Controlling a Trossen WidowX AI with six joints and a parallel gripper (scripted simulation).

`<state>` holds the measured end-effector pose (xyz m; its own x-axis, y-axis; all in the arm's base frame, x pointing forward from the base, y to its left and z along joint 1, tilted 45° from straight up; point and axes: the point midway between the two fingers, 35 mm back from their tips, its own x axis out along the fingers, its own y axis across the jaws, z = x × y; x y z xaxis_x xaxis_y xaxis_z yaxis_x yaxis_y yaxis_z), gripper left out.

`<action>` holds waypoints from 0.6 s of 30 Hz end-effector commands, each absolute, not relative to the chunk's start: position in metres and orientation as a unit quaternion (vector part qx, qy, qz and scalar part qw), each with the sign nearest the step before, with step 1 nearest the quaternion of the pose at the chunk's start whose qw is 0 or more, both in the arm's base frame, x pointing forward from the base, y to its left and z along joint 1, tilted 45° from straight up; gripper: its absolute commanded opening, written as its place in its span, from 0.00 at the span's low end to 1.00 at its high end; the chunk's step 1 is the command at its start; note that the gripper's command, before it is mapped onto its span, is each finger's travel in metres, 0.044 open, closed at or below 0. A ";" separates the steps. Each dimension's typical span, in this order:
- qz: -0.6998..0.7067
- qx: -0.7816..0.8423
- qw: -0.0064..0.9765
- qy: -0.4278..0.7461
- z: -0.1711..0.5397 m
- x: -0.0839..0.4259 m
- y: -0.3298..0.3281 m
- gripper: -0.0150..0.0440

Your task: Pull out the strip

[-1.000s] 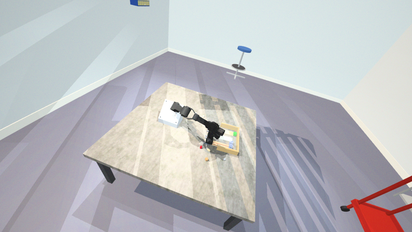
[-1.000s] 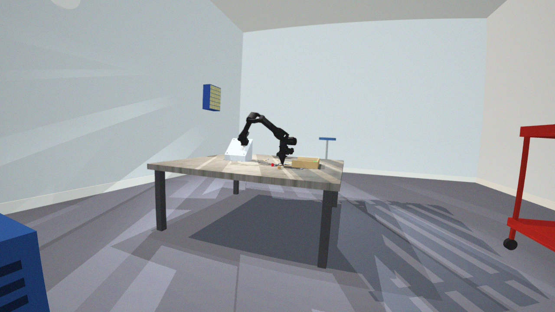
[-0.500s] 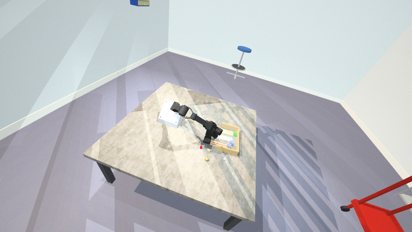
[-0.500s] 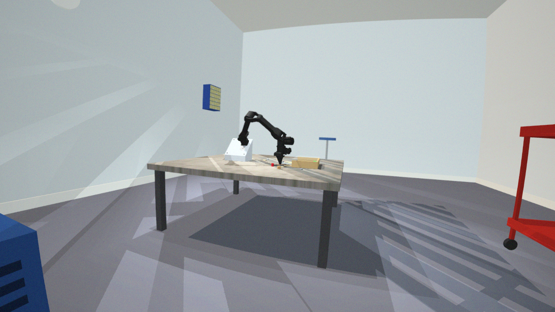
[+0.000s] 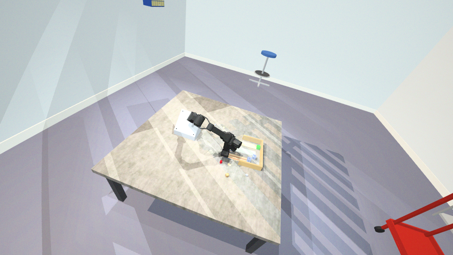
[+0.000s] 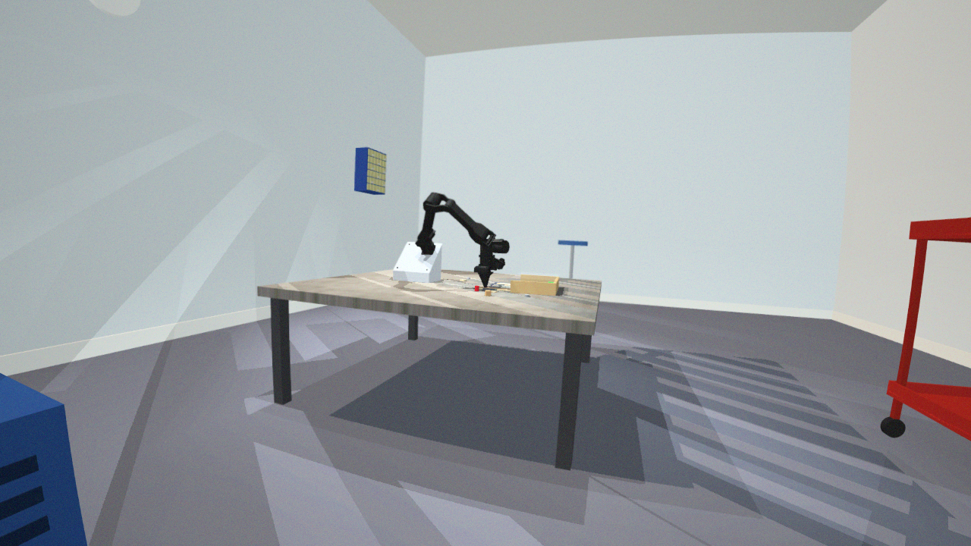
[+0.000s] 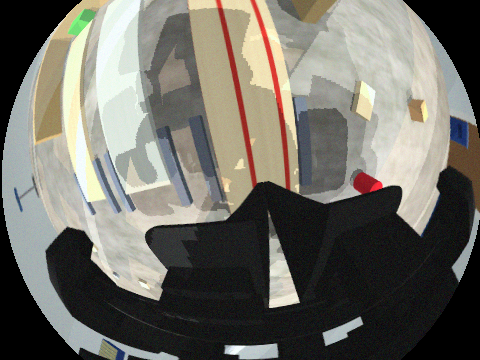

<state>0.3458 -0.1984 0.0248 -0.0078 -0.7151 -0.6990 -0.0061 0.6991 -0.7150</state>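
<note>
My gripper [image 5: 225, 155] [image 6: 485, 286] [image 7: 263, 187] points down, low over the table in front of the open box, shut on the near end of the cream strip with two red lines [image 5: 238, 158] [image 7: 252, 85]. A light blue cube [image 5: 249, 159] appears to sit on that strip's far part. Another light blue cube [image 5: 254, 156] stands just beyond it. Their faces are too small to read for a label. A white strip [image 5: 247, 152] [image 7: 117, 60] and a pale yellow strip [image 5: 248, 145] [image 7: 75, 90] lie alongside. A green cube [image 5: 258, 147] [image 7: 81, 22] is at the yellow strip's far end.
The tan box [image 5: 261, 155] [image 6: 534, 286] [image 7: 50, 95] has walls around the cubes. Dark blue guides [image 7: 305, 145] flank the strips. A red cylinder [image 5: 220, 161] [image 7: 367, 183], a cream block [image 7: 364, 100] and an orange block [image 5: 227, 175] [image 7: 417, 110] lie beside the gripper.
</note>
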 end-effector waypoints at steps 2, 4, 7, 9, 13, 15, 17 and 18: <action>-0.272 -0.273 0.644 0.661 0.022 0.333 -0.201 0.25; -0.272 -0.273 0.644 0.661 0.022 0.330 -0.201 0.25; -0.272 -0.273 0.643 0.661 0.022 0.325 -0.201 0.25; -0.272 -0.273 0.643 0.661 0.022 0.322 -0.201 0.25; -0.272 -0.273 0.643 0.661 0.022 0.316 -0.201 0.25; -0.272 -0.273 0.643 0.662 0.022 0.313 -0.201 0.25; -0.272 -0.273 0.643 0.662 0.022 0.310 -0.201 0.25; -0.272 -0.273 0.643 0.662 0.022 0.308 -0.201 0.25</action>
<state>0.3195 -0.1987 0.0252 -0.0053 -0.7155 -0.6986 -0.0074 0.6986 -0.7154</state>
